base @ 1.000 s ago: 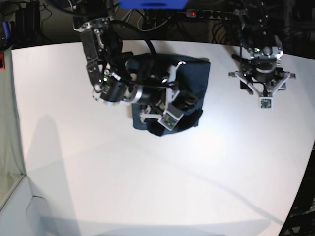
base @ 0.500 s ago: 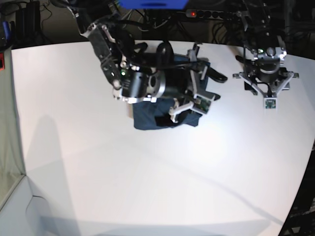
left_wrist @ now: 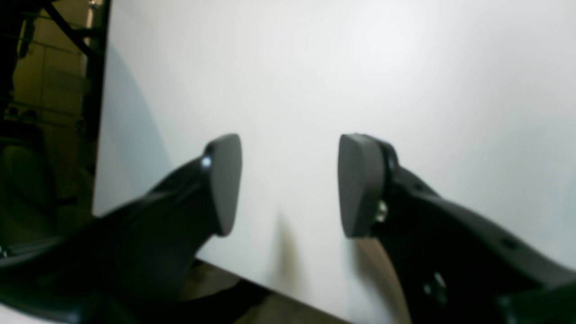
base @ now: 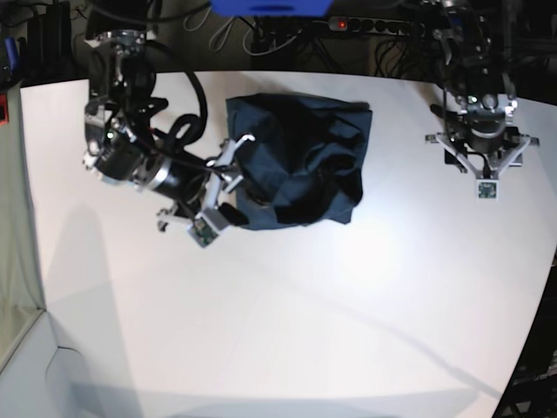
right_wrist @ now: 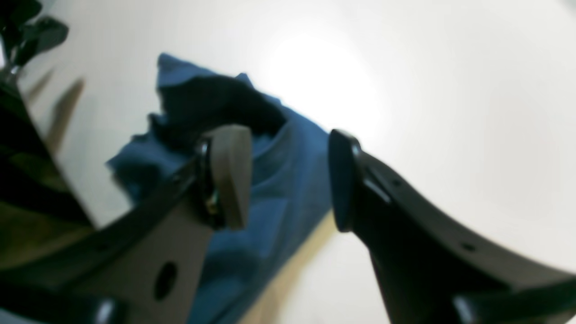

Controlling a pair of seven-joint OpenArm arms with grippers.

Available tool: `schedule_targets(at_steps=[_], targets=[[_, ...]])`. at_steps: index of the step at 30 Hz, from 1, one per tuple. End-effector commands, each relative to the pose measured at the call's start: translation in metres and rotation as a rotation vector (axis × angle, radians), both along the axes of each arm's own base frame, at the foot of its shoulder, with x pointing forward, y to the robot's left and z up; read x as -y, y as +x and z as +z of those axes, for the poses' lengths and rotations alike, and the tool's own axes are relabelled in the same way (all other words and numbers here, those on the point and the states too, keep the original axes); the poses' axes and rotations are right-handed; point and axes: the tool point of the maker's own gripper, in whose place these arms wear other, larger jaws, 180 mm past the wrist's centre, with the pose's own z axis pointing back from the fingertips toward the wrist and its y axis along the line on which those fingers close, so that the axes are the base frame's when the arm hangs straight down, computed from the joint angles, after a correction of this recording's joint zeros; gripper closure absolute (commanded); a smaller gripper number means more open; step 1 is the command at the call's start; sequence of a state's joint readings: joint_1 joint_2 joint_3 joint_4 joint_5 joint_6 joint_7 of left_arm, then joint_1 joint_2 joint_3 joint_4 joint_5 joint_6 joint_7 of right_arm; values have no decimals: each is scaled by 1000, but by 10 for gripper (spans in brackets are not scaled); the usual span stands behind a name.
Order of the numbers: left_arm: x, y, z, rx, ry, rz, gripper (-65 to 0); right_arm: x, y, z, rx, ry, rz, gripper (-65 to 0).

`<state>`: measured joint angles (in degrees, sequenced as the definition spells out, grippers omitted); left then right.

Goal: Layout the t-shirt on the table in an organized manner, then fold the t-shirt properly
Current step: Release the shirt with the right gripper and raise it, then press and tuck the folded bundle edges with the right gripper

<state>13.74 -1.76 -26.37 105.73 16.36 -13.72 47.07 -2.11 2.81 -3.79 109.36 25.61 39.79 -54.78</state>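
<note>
On the bare white table (base: pixel 287 322), the right gripper (base: pixel 233 174) sits at the near-left edge of the t-shirt (base: pixel 300 161), its jaws spread apart with nothing between them. The navy t-shirt lies in a rumpled, roughly square bundle toward the far middle of the table. Well off to its side near the far edge, the left gripper (left_wrist: pixel 288 184) hangs over bare tabletop, jaws parted and empty.

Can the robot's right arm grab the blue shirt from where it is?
Probably yes. The right end effector is open right beside the t-shirt, and nothing lies between them on the table.
</note>
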Motion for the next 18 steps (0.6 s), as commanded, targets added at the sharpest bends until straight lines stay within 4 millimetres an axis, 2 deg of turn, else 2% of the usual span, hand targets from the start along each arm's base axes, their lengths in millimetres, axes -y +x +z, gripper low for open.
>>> schedule_targets(at_steps=[1, 3, 5, 7, 9, 11, 15, 18], targets=[[-2, 6, 9, 32, 14, -1, -334, -7, -4, 8, 19, 39, 15, -215], [-1, 6, 10, 36, 11, 0, -334, -19, -18, -1, -15, 43, 52, -173], [-1, 6, 10, 36, 11, 0, -334, -42, -37, -13, -63, 50, 126, -140], [0, 12, 14, 50, 10, -2, -334, -65, -58, -27, -111, 42, 222, -121], [-2, 13, 15, 52, 14, -1, -334, -79, -81, -41, -146, 4, 326, -110], [-2, 14, 16, 53, 15, -1, -334, -90, -95, -41, -134, -20, 412, -106], [-2, 16, 17, 58, 15, -1, -334, -95, -118, -39, -86, -84, 556, -106], [-2, 16, 20, 65, 18, -2, -335, -91, -118, -33, -51, -105, 578, -106]])
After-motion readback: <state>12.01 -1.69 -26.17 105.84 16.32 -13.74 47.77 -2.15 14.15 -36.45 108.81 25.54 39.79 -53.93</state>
